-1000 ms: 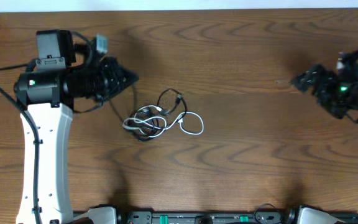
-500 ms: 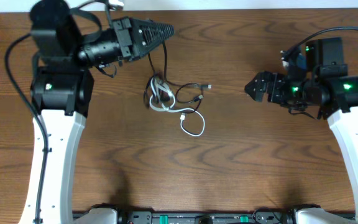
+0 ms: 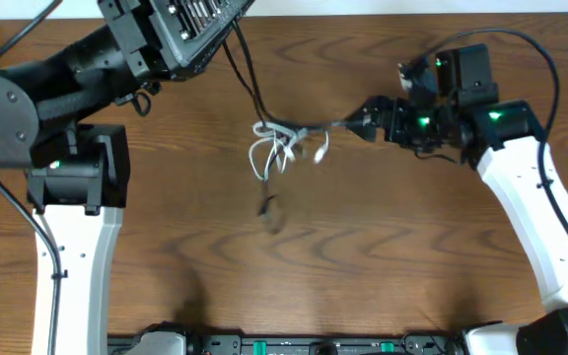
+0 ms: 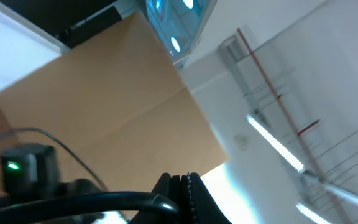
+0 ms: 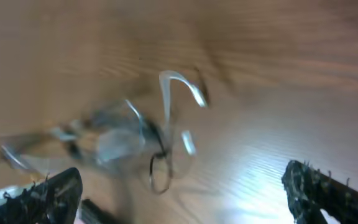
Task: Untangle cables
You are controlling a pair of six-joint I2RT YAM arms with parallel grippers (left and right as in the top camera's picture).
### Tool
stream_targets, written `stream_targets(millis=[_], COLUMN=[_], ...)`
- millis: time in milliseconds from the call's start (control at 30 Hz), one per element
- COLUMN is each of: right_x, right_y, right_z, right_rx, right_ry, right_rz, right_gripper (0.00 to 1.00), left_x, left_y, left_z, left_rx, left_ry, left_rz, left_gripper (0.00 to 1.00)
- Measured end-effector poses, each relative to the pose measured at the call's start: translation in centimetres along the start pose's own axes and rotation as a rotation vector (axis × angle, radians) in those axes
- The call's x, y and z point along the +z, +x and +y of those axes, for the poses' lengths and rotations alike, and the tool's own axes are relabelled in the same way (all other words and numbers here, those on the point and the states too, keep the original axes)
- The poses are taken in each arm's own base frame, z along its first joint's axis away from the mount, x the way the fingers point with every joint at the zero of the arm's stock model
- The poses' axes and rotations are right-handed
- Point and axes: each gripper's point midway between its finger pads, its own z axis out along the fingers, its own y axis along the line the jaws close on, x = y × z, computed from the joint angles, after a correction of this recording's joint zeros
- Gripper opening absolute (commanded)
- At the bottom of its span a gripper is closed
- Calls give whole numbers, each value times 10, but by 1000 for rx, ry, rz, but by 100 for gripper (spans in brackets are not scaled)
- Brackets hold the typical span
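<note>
The left pincer (image 4: 180,186) is raised at the far left of the desk (image 3: 412,256), and its fingers are seen pressed together on a black cable (image 3: 249,84). From that grip the black cable is drawn down and to the right across the wood to the knot of cables (image 3: 276,143), which is found near the middle of the far half of the desk. In the knot, loops of a white cable (image 3: 262,160) are wound together with dark strands. Whether the knot is resting on the wood or hanging just above it cannot be told. A thin strand (image 3: 328,126) is stretched from the knot toward the right pincer (image 3: 365,120), which is pointed left at the knot from close by. In the right wrist view the fingers (image 5: 58,190) of that pincer are spread wide to either side of the blurred tangle, and nothing is clamped between them. A small dark smear (image 3: 267,209) is seen on the desk nearer than the knot; it is too blurred to be named.
</note>
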Motion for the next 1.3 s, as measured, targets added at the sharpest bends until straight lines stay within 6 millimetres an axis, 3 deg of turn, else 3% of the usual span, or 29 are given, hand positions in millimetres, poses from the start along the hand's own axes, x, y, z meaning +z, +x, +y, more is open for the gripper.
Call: stream_targets(millis=[133,233,300,567,733,867,1200,1300], right_x=[10,26,41,101,113,114,124,133], right_y=[5,20,30,76,94,92,73,76], right_z=[27,39,44,77,111,129,145,150], right_rx=[-34,-42,-48,-139,-220,-234,-265,-269], right_ry=[-63,-52,-42,-127,-234,-287,-323,-329], right_rz=[6,47,75,233,258,230,130,120], right_gripper=[99,84,81,91,95,95,95,79], left_x=[-1,-2,-3,-3,-3,-3,-3,-3], left_y=[1,3,3,2,2,2,2,2], left_z=[-9,-15,-18,-18,-18,-18,-18,-18], left_rx=[-39,-46,-49,-60,-63,-65,-67,-67], left_ry=[14,22,26,28,29,29,29,29], left_rz=[-20,-26,-31,-35,-38,-38,-38,-39], left_gripper=[7,7,7,7,7,8,7,8])
